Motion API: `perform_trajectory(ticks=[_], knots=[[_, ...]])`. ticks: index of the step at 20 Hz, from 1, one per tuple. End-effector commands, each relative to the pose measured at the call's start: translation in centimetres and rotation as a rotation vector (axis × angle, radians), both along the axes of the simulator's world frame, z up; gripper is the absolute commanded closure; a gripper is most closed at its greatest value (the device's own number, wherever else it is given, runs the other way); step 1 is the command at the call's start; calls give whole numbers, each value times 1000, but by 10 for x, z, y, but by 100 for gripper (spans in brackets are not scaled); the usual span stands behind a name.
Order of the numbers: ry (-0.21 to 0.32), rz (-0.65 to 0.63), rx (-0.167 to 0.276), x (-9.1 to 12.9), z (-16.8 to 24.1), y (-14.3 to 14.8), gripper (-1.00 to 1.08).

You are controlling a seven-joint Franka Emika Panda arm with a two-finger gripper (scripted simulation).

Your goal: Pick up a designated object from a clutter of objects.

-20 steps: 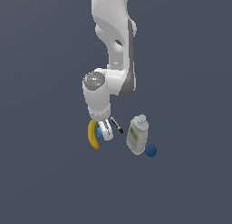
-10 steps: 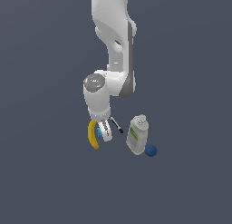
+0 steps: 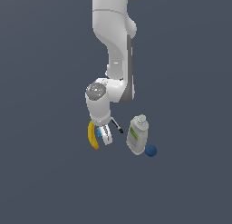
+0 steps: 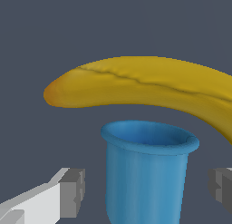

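wrist view: the designated object — a light-blue, cup-like piece with a flared rim — is seen between the two fingertips of the gripper, just beside the yellow banana. the jaws stand apart, with gaps on both sides; nothing is clamped yet. the approach is judged done, while closing and lifting are left. in the exterior view the arm is bent steeply down over the clutter, well apart from the white bottle and dark blue ball.
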State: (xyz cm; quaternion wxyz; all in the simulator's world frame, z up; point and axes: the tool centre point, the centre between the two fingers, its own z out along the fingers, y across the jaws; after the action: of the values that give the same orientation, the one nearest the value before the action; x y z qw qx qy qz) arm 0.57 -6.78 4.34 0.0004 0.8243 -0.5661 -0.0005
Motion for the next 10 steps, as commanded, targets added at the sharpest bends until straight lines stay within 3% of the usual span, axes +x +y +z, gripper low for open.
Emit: perform_trajectory(ticks=[1,4,5,10], knots=[[-1,-1,0,1,-7,0,-92],[-1,-1,0,1,-9,0,-92],[-1,-1,0,1,-9,0,108],[-1,-1,0,1,-9,0,108]])
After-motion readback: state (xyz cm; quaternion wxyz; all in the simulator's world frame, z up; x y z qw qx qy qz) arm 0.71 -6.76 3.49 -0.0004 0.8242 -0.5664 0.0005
